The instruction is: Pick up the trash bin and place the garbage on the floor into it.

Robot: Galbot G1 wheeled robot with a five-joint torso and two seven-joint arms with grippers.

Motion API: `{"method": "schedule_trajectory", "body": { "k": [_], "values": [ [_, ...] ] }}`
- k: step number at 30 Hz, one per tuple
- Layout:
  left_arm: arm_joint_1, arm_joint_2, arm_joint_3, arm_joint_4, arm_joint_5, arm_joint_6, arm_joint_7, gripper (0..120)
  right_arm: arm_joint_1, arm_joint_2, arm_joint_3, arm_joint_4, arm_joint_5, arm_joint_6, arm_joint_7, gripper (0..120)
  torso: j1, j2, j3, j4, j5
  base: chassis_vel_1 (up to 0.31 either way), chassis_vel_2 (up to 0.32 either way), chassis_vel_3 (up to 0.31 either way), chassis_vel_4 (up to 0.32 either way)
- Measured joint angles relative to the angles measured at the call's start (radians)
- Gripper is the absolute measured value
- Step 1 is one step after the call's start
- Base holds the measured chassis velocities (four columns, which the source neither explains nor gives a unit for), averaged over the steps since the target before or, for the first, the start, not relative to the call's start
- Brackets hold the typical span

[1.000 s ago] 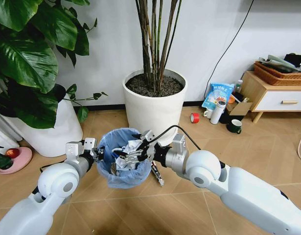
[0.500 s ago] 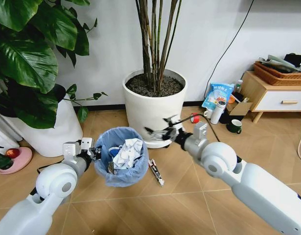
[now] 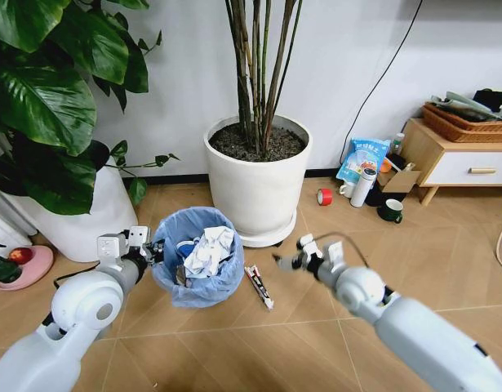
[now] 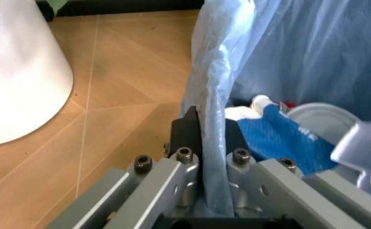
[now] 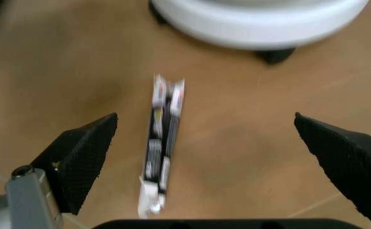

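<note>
Head view: the left pincer [image 3: 144, 253] grips the rim of the trash bin [image 3: 197, 287], which is lined in pale blue and holds white tissue wads [image 3: 208, 250] piled near its top. Beside the bin on the floor [image 3: 259, 343] lies a long thin wrapper [image 3: 259, 287], its long axis slanting from near the white plant pot [image 3: 259, 192] toward the robot. The right pincer [image 3: 293, 256] hangs released, close to the wrapper.

Left wrist view: the pincer fingers [image 4: 189, 130] are clenched on the bag-lined rim [image 4: 211, 119]; inside lie a blue-white packet [image 4: 278, 138] and a white disc [image 4: 319, 114].

Right wrist view: the wide-open fingers [image 5: 87, 152] straddle the wrapper [image 5: 161, 143], which points toward the pot's base [image 5: 262, 24]
</note>
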Motion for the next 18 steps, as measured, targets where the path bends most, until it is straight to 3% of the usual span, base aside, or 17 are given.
{"method": "schedule_trajectory", "body": {
  "k": [4,11,18],
  "values": [
    [0.0,0.002,-0.002,0.0,-0.001,0.0,0.004,0,-0.006,0.056,-0.009,-0.078,-0.055,0.012,-0.019,100,0.0,0.0,0.0,0.0,-0.0005,0.0,0.0,0.0,0.0],
    [-0.003,0.017,-0.002,-0.008,-0.009,-0.001,0.006,0,0.016,0.244,-0.008,-0.275,-0.16,0.069,-0.055,100,0.0,0.0,0.0,0.0004,-0.0002,0.0,0.0,0.0,0.0],
    [-0.002,0.016,0.001,-0.012,-0.01,-0.003,0.004,0,0.05,0.309,0.0,-0.407,-0.182,0.083,-0.064,100,0.0,0.0,0.0,0.0002,-0.0003,0.0,0.0,0.0,0.0]
  ]
}}
